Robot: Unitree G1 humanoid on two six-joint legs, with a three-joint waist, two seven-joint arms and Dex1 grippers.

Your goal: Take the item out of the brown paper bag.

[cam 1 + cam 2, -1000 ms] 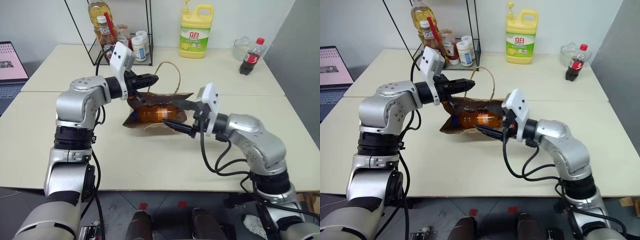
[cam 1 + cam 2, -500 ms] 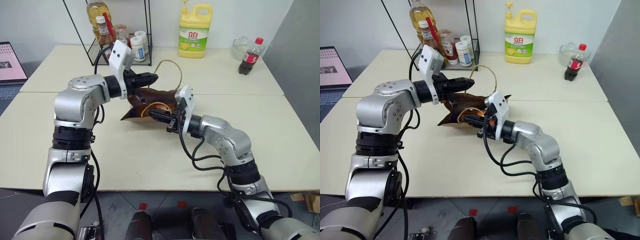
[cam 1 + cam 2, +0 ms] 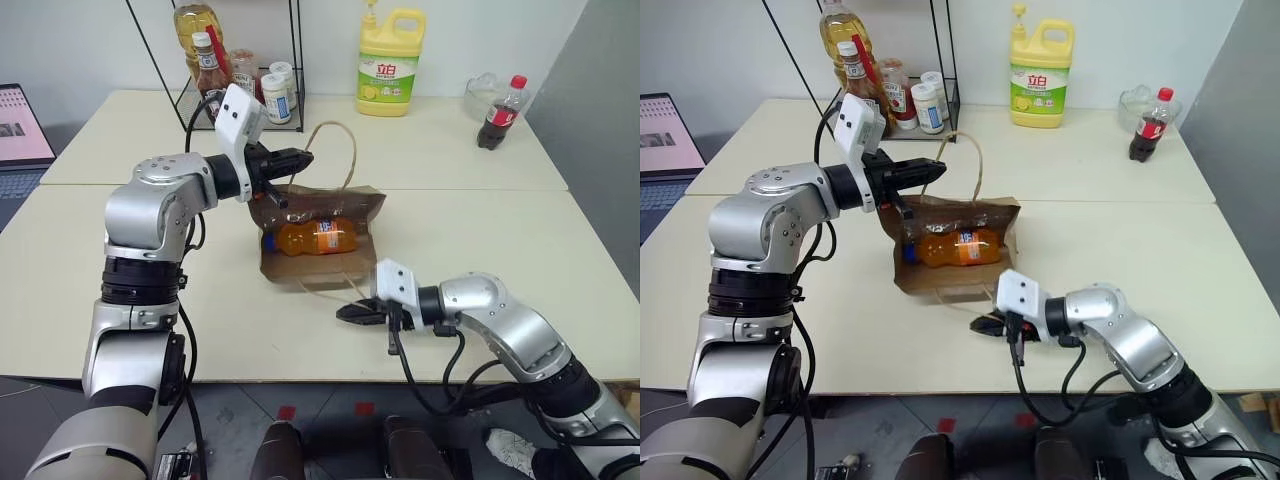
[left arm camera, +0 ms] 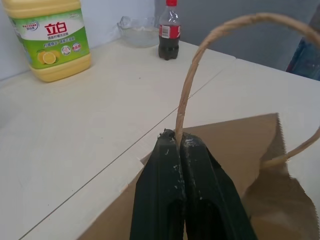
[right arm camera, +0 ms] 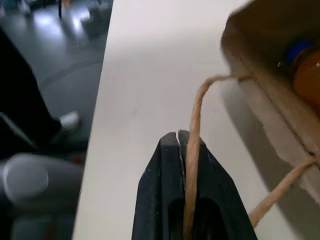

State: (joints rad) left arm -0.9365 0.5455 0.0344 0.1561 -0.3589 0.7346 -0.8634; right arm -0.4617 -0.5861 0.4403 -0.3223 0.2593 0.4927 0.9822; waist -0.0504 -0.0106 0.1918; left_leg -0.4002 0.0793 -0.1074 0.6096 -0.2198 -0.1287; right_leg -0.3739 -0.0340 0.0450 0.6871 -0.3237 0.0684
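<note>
The brown paper bag (image 3: pixel 371 210) sits mid-table with its mouth spread wide toward me. Inside lies the item (image 3: pixel 316 239), an orange drink bottle on its side; its blue cap (image 5: pixel 298 50) shows in the right wrist view. My left gripper (image 3: pixel 300 158) is shut on the bag's far cord handle (image 4: pixel 200 65) and holds it up above the bag. Near the table's front edge my right gripper (image 3: pixel 349 312) is shut on the near cord handle (image 5: pixel 196 117), which is drawn out low over the table.
A yellow detergent jug (image 3: pixel 391 62), a cola bottle (image 3: pixel 502 112) and a glass bowl (image 3: pixel 484 88) stand at the back right. A wire rack with sauce bottles (image 3: pixel 235 72) is at the back left, and a laptop (image 3: pixel 20 135) lies at the far left.
My right gripper shut on the near handle and moved down and back toward the table's front edge. The bag's mouth spread open, showing the bottle. The left gripper stayed in place.
</note>
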